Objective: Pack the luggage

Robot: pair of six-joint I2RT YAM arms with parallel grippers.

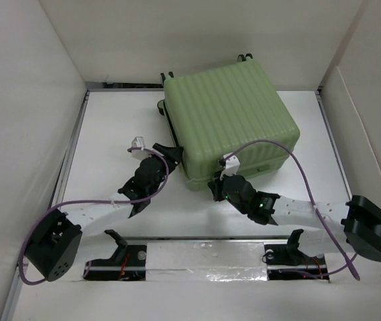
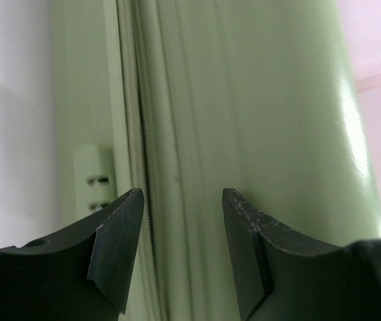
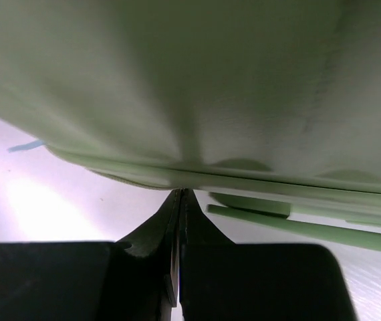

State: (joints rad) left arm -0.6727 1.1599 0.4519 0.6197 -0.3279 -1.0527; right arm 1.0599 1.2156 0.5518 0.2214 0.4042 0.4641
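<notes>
The luggage [image 1: 234, 107] is a light-green ribbed hard-shell suitcase lying closed on the white table, black wheels at its far edge. My left gripper [image 1: 170, 152] is open at the suitcase's left front corner. In the left wrist view its fingers [image 2: 182, 200] straddle the shell [image 2: 257, 100] close to the dark zipper line [image 2: 142, 134], holding nothing. My right gripper [image 1: 215, 189] is shut at the front side. In the right wrist view its tips [image 3: 180, 192] touch the seam under the shell [image 3: 210, 80]; nothing shows between them. A green handle bar [image 3: 291, 222] lies just to the right.
White walls [image 1: 30, 80] box in the table on the left, back and right. A silver strip [image 1: 197, 257] runs along the near edge between the arm bases. Purple cables [image 1: 297, 164] loop over both arms. A bit of blue cord sticks out from the suitcase's seam.
</notes>
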